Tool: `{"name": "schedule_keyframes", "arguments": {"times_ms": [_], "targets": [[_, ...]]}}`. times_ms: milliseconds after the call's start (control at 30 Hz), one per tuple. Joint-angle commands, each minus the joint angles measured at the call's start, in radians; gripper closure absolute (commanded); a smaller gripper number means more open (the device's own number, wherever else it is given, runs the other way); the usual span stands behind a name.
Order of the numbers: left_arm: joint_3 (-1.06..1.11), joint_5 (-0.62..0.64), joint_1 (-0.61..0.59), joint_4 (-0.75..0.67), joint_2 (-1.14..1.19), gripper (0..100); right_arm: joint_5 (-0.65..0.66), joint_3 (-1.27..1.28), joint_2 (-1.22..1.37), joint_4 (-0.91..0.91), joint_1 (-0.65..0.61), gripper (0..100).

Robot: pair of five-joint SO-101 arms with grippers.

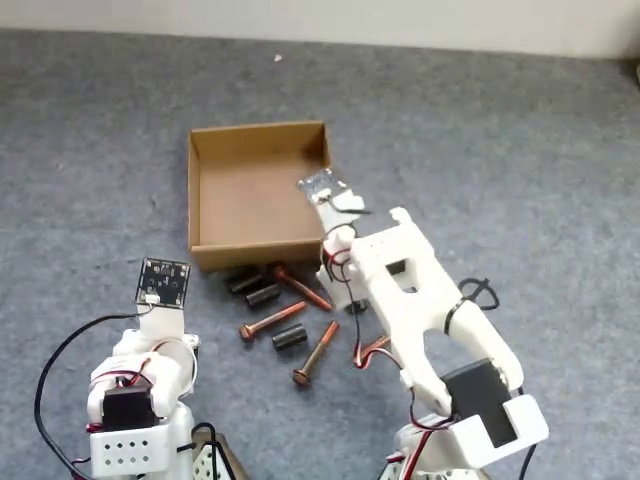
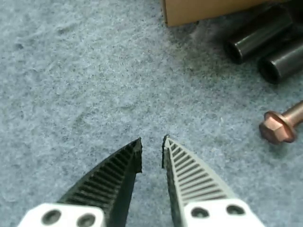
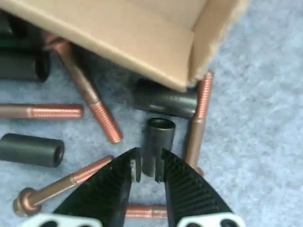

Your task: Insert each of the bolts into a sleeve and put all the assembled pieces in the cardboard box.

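The open cardboard box [image 1: 258,190] holds nothing. In front of it lie several copper bolts [image 1: 272,320] and black sleeves [image 1: 290,337], all separate. My right gripper [image 3: 147,166] is down by the box's front right corner, nearly shut just above one black sleeve [image 3: 158,135] whose open mouth faces the box. Beside it lie another sleeve [image 3: 163,99] and a bolt [image 3: 196,123]. My left gripper [image 2: 152,144] hangs over bare carpet left of the pile, fingers nearly together with nothing between them. Two sleeves [image 2: 258,35] and a bolt head [image 2: 279,125] lie beyond it.
Grey carpet covers the whole table, with free room to the left, right and behind the box. The right arm's body [image 1: 410,290] hangs over the right part of the pile. The box's front wall [image 3: 118,38] stands close to the sleeve below the right gripper.
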Motion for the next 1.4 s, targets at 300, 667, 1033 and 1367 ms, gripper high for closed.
{"name": "schedule_keyframes", "arguments": {"times_ms": [300, 667, 1033, 1367], "targets": [[-0.015, -0.008, -0.01, 0.005, -0.01, 91, 0.054, -0.015, 0.14, -0.019, 0.015, 93.5], [-0.015, -0.008, -0.01, 0.005, -0.01, 91, 0.054, -0.013, 0.234, -0.015, -0.01, 93.5], [-0.015, -0.008, -0.01, 0.005, -0.01, 91, 0.13, -0.008, 0.234, 0.027, -0.018, 91.6], [-0.015, -0.008, -0.01, 0.005, -0.01, 91, 0.126, -0.016, 0.147, 0.12, -0.015, 99.3]]}}
